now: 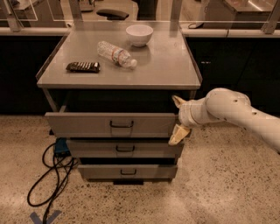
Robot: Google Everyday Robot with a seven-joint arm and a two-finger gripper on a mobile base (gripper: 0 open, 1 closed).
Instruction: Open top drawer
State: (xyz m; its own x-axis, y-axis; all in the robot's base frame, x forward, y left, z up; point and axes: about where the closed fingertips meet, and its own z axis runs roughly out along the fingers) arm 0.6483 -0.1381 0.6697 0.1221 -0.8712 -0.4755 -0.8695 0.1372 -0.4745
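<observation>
Camera view shows the top drawer (87, 124) partly out at frame centre, with the gripper (178, 118) spread wide over its right end and clasping nothing, so an off-centre pull could skew the drawer, or the fingers may slip off.

High frontal downward view, tool (175, 120) mid-right

Setting: office-type workspace or lab.
Evidence: grey metal cabinet (162, 65) with 3 drawers; speckled terrazzo floor (218, 188); glass partitions (43, 13) along the back; office chair (113, 13) beyond them; black cables (48, 175) trailing on the floor; blue tape mark (43, 216).
Robot gripper (178, 118), fingers spread, at the right end of the top drawer (87, 124).
</observation>
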